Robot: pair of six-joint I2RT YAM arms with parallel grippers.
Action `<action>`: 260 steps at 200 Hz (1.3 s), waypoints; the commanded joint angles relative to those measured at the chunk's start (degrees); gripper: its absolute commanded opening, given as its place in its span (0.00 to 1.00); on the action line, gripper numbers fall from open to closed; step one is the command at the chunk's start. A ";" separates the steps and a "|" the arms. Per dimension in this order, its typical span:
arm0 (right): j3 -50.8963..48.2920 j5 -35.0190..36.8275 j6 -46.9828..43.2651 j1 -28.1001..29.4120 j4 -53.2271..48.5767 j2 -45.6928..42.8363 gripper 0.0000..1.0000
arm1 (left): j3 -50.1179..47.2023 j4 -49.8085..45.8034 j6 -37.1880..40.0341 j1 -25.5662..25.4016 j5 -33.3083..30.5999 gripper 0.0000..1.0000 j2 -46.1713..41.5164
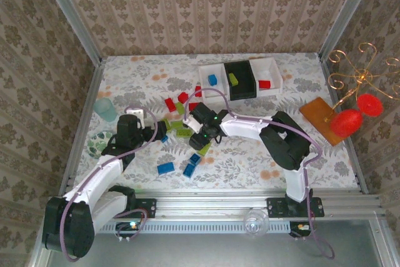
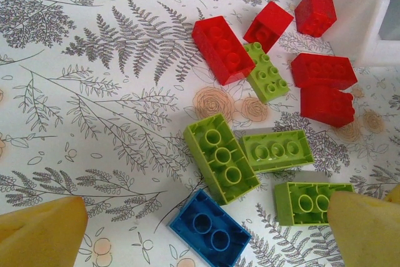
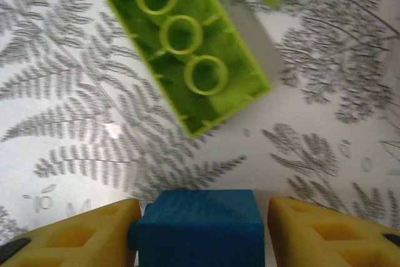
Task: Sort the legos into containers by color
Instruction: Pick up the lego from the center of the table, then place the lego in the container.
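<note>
**Your right pincer stood astride a blue lego, its grip unproven.**
Your right pincer [image 3: 203, 214] was part-closed, pads either side of a blue lego [image 3: 197, 232] on the table [image 3: 81, 123]. One pad touched it; I cannot tell whether the other did. An upturned green lego [image 3: 184, 48] lay just beyond, clear of the jaws. Your left pincer [image 2: 206, 220] gaped wide and empty over the mixed pile [image 2: 269, 79]. The blue one belonged, I judge, in the left white tray [image 1: 220, 92], which held a blue already.

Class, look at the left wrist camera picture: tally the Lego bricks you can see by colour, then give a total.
Red bricks: 5
Green bricks: 4
Blue bricks: 1
Total: 10
</note>
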 commanded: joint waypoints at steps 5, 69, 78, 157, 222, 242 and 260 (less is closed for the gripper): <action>-0.52 2.48 0.52 -1.89 -2.28 -1.18 0.55 | 0.23 1.42 -0.68 0.39 0.41 1.00 0.56; -3.67 4.12 6.99 -6.02 3.20 -6.51 0.39 | 0.84 2.89 -1.31 0.26 2.02 1.00 2.11; -4.01 3.34 9.00 -7.30 5.05 -8.53 0.38 | 1.02 3.16 -1.64 0.29 2.32 1.00 2.06; 9.81 9.14 24.16 -17.97 17.41 -1.92 0.40 | 3.50 6.26 -3.19 -4.47 2.74 1.00 3.80; 34.12 9.07 25.13 -21.00 7.45 14.19 0.61 | 5.13 3.98 -1.88 -7.37 1.57 1.00 2.10; 31.90 8.16 24.22 -21.00 7.85 10.15 0.66 | 5.02 2.97 -1.42 -7.37 1.10 1.00 1.11; 24.28 5.78 24.28 -20.68 9.80 3.28 0.67 | 4.76 1.94 -0.52 -7.32 0.06 1.00 0.23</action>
